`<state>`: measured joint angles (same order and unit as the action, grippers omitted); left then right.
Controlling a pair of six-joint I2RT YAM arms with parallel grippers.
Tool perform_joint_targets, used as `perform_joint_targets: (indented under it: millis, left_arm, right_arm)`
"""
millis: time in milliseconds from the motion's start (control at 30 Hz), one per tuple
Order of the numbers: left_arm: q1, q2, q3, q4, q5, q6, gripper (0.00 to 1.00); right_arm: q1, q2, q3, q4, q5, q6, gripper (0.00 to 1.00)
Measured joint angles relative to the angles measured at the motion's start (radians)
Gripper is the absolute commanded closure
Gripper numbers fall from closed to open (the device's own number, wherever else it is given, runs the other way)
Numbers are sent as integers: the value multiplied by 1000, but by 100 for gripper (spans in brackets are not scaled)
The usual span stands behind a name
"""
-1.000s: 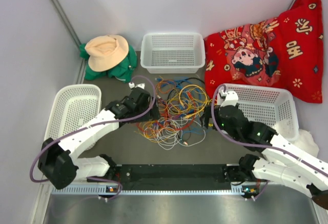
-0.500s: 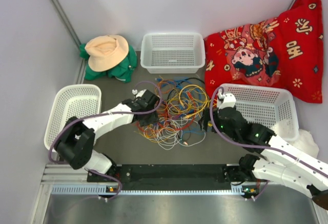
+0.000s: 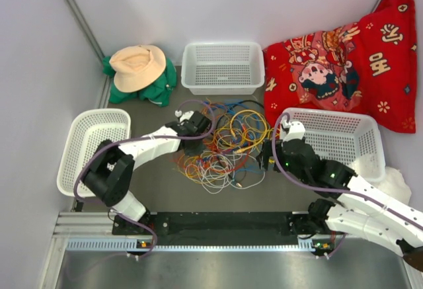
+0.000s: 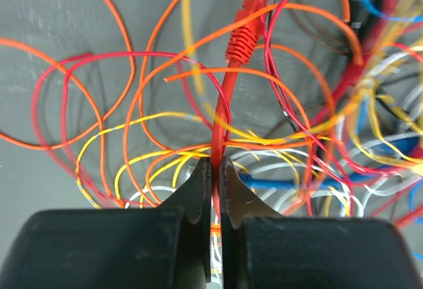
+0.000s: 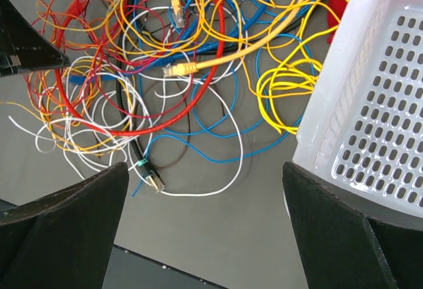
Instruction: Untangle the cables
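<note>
My left tool (image 4: 215, 165) is pinched shut on one thick orange-red cable (image 4: 223, 114). The cable runs up from between my two black fingers (image 4: 195, 193). Its little orange plug (image 4: 240, 38) is at the far end, lying over other thin cords. Red, orange and yellow loops curl all around it, and a blue plug (image 4: 264, 182) peeks out just to the right of my fingers.

The whole heap of thin bendy cables (image 3: 225, 145) is yellow, orange, blue, red, white and black. It lies in the middle of the dark grey table (image 3: 158, 183), between my two arms. The cords are all looped through each other. My left tool reaches into the left side of the heap.

My right tool (image 5: 205, 165) is spread wide and holds nothing. It hangs over the right side of the heap, just beside a white plastic basket with holes (image 5: 370, 104). Under it I see a fat yellow cable with a yellow plug (image 5: 182, 69), a big red loop (image 5: 132, 129), and a black plug with a gold tip (image 5: 153, 182) on bare table at the near edge of the heap.

A second white basket (image 3: 223, 49) stands behind the heap. A third white basket (image 3: 71, 145) sits at the left. A red cushion with cartoon pictures (image 3: 344, 64) leans at the back right. A tan floppy hat (image 3: 137, 66) rests on a green cloth (image 3: 162, 89) at the back left.
</note>
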<state>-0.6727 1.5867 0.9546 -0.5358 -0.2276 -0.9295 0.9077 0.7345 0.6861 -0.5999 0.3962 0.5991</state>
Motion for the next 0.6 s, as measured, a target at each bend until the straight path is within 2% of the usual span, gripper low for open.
perform_joint_targets:
  millis: [167,367,467,600]
  left_arm:
    - [0,-34,153,-90,13,134,100]
    - [0,-222,398,-114,95,322,100]
    - [0,-341,454,-103,133,392,100]
    - [0,-426,504,-101,182,457,100]
  right_arm:
    - [0,-32,1,0,-4,-16,1]
    - [0,-29,91,-38,38,-48,1]
    - [0,-37,156,-25,68,-49,1]
    - [0,-109,173,34,45,-58,2]
